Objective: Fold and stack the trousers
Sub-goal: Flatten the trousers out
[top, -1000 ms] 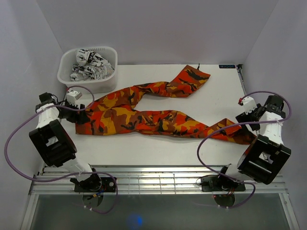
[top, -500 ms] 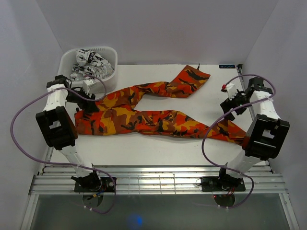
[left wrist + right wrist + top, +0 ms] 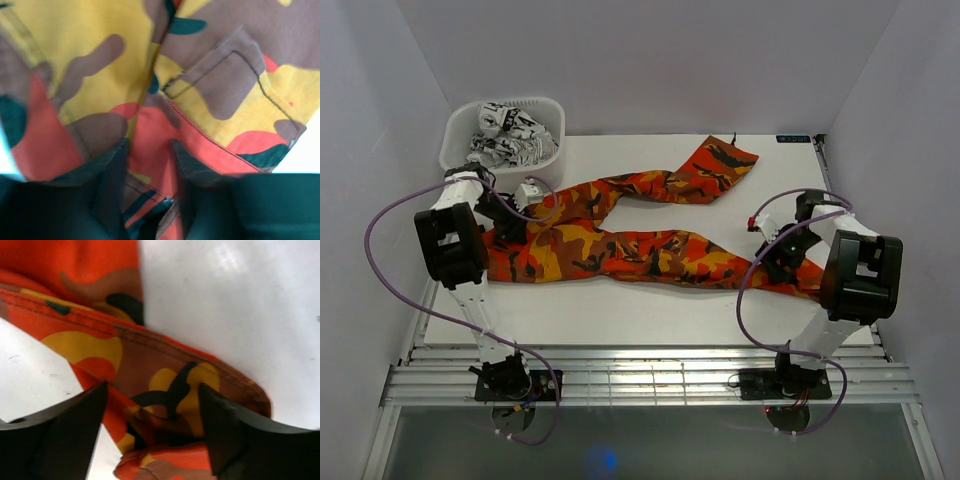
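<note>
Left end effector (image 3: pixel 517 218) is down on the waist end of the trousers (image 3: pixel 620 245) at the left of the tabletop (image 3: pixel 650 310). On the left wrist view its dark fingers (image 3: pixel 114 170) stand apart with a ridge of red and yellow cloth running between them, right beside a stitched pocket flap (image 3: pixel 225 75); whether they are actually pinching that ridge, I cannot tell. Over on the other side, the right end effector (image 3: pixel 772 255) sits low on the cuff end of the near leg, and the right wrist view shows its jaws spread wide, straddling the hemmed edge of the cuff (image 3: pixel 165 370) with bare white tabletop (image 3: pixel 225 300) behind it. The trousers lie flat across the width of the surface, near leg stretched to the right, far leg angling up toward the back edge. A white basket (image 3: pixel 520 101) with black-and-white patterned cloth (image 3: pixel 510 135) sits at the far left corner. Plain white walls (image 3: pixel 640 60) box it all in, and purple cables (image 3: pixel 380 240) loop off both arms.
</note>
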{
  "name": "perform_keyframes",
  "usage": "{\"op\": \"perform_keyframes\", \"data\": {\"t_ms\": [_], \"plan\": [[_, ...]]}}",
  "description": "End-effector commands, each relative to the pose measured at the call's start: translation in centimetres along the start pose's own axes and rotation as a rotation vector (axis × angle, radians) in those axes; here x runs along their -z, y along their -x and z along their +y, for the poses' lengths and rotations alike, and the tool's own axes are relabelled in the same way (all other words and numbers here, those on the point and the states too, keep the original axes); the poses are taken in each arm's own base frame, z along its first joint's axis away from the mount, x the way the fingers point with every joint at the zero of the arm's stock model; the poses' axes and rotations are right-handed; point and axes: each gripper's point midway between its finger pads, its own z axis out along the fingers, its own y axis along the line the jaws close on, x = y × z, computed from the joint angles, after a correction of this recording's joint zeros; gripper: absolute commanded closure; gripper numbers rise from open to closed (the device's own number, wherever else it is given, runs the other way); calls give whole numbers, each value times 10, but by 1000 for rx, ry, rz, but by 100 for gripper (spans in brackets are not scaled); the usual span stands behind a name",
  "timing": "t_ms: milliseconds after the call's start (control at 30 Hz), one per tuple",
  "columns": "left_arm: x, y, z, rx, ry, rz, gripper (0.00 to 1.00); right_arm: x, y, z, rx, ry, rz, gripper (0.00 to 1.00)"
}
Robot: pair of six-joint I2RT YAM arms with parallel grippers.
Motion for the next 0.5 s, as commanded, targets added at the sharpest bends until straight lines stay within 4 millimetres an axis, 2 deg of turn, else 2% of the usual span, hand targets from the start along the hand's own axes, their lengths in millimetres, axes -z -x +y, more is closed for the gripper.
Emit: {"op": "perform_keyframes", "data": {"t_ms": [0,100,133,200,233,333,467], "plan": [[-1,-7,-12,-58,-29,39,55,-2,-14,8,55,-12,52,27],[6,-1,-12,-81,-4,24,74,-4,-16,6,54,-27,56,47],[11,4,-11,-89,12,14,89,-3,-13,2,58,-42,49,63],[17,12,-5,-101,45,-6,95,1,-7,-5,54,-63,37,88],[23,20,1,-112,71,-20,96,4,-4,-8,42,-76,28,92],[44,48,17,-133,150,-89,100,20,13,-25,31,-138,-13,92],[82,96,47,-179,315,-218,100,50,41,-60,31,-286,-89,92]]}}
